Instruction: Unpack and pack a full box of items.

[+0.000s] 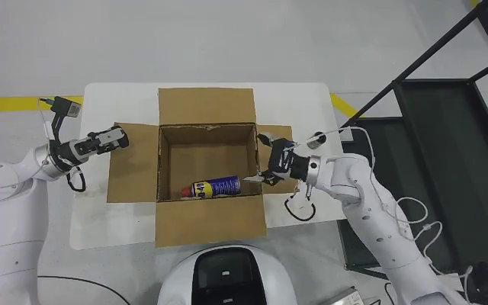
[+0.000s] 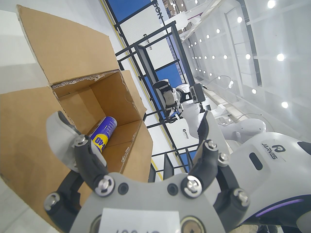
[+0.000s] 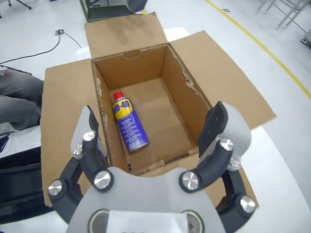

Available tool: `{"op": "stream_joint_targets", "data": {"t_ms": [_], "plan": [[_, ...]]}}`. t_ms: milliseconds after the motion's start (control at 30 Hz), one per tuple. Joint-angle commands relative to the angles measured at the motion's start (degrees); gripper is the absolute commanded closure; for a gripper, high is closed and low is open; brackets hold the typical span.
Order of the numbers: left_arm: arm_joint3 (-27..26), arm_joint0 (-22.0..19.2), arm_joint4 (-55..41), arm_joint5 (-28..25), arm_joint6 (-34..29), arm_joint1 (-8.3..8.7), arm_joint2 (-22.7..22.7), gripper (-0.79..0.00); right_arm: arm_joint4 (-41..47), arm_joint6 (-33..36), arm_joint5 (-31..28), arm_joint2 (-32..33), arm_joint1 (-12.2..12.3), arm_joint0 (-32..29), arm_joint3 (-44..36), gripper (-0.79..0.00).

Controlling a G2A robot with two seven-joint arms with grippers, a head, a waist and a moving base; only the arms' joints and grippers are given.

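Observation:
An open cardboard box (image 1: 207,114) stands mid-table with all its flaps folded out. On its floor, by the near wall, lies a blue and yellow spray can (image 1: 216,186) with a red cap. My right gripper (image 1: 255,158) is open above the box's right rim, empty. From the right wrist I look down at the can (image 3: 128,124) between that gripper's (image 3: 151,122) spread fingers. My left gripper (image 1: 118,139) hovers at the outer edge of the left flap, open and empty. The left wrist view shows the can (image 2: 103,133) past this gripper (image 2: 132,132).
The white table (image 1: 305,99) carries the box. A black cable loop (image 1: 301,210) hangs from my right wrist. A black metal rack (image 1: 435,114) stands off the table's right side. Bare table shows behind and to the left of the box.

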Motion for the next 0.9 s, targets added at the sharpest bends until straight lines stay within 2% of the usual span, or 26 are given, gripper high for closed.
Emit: {"op": "stream_joint_targets", "data": {"t_ms": [0, 200, 433, 600, 867], "plan": [[0.0, 0.0, 0.0, 0.0, 0.0, 0.00, 0.0, -0.785, -2.4, -1.3, 1.6, 4.2, 0.5, -3.2, 0.8, -0.785], [0.0, 0.0, 0.0, 0.0, 0.0, 0.00, 0.0, -0.785, -4.6, -4.7, 4.8, 12.4, 1.6, -10.6, 3.6, -0.785], [0.0, 0.0, 0.0, 0.0, 0.0, 0.00, 0.0, -0.785, -3.4, -5.5, 6.1, 17.7, 2.2, -13.6, 9.9, -0.785], [0.0, 0.0, 0.0, 0.0, 0.0, 0.00, 0.0, -0.785, -3.0, -2.7, 7.9, 18.0, 2.3, -12.7, 15.3, -0.785], [0.0, 0.0, 0.0, 0.0, 0.0, 0.00, 0.0, -0.785, -2.7, 1.2, 10.2, 14.0, 1.9, -9.1, 22.4, -0.785]]}}
